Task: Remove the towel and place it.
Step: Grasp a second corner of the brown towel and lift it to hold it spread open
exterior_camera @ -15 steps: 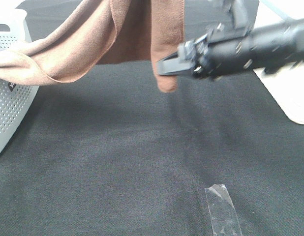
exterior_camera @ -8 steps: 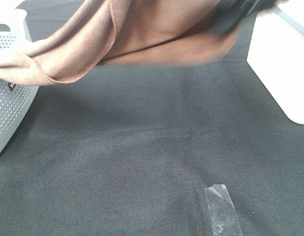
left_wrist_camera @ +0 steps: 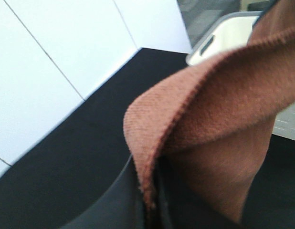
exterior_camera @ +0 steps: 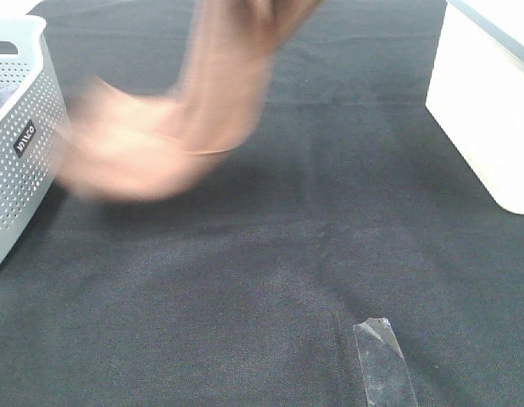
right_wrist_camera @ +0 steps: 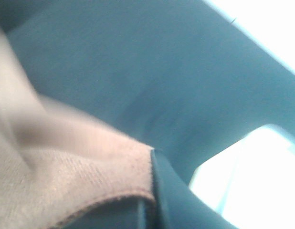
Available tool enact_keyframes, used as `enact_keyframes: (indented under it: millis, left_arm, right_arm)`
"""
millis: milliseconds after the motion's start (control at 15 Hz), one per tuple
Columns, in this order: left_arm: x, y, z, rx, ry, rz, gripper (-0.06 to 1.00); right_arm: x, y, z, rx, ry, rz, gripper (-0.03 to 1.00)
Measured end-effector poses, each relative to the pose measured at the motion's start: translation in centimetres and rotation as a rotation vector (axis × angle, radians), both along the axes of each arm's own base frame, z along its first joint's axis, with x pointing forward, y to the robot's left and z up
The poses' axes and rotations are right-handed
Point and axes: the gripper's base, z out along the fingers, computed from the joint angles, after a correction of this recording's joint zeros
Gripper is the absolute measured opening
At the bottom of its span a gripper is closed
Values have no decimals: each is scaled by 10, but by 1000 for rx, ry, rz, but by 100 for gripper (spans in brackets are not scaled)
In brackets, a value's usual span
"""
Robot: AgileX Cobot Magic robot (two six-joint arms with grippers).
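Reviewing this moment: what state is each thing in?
towel: lifted, hanging above the table, motion-blurred.
left gripper: jaws shut on the towel's hem.
right gripper: jaws shut on the towel's edge.
basket: upright, towel off its rim.
white bin: upright, contents hidden.
tape strip: flat on the table.

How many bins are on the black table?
2. The grey basket with little holes sits at the left edge of the high view. The white bin sits at the right edge. More could be hiding outside the picture.
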Motion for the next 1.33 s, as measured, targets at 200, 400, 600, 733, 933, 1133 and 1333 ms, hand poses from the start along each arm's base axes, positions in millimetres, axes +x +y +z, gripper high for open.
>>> enact_keyframes:
  millis: [200,400,600,733,933,1133,1333]
  left_arm:
    - [5,5,7,67,-139,33,0]
    - [28,23,13,72,-292,91,0]
    - [49,39,15,39,-403,126,0]
    - [57,48,15,30,-438,145,0]
    - [72,50,4,61,-469,152,0]
    - [97,54,-15,66,-530,150,0]
    - [127,71,-36,35,-626,155,0]
  right_arm:
    - [7,1,18,20,-102,-8,0]
    - [21,5,25,62,-241,-20,0]
    - [31,8,37,144,-403,-31,0]
    - [37,13,39,200,-448,-16,0]
    - [56,21,27,239,-467,-4,0]
    - [77,28,11,255,-496,-5,0]
    - [102,36,-3,301,-585,-7,0]
